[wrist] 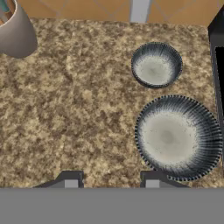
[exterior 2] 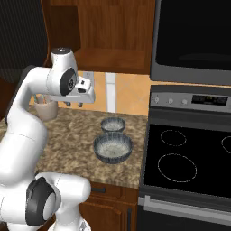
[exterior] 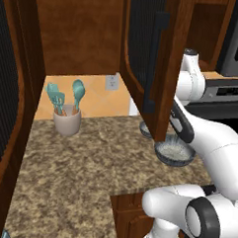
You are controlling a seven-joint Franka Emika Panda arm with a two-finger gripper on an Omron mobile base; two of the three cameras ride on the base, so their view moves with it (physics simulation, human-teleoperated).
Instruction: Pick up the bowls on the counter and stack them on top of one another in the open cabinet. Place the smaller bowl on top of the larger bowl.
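Hand view: larger bowl (wrist: 178,137) right of gripper (wrist: 111,180).

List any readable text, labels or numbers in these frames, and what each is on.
No text can be read.
Stove panel: a small display and marks, too blurred to read.
Bowls, cup, counter, cabinet door, arm: no text or labels.

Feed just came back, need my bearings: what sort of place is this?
A home kitchen, apparently: a granite counter beside a black stovetop, wooden wall cabinet above, and a utensil cup by the tiled wall.
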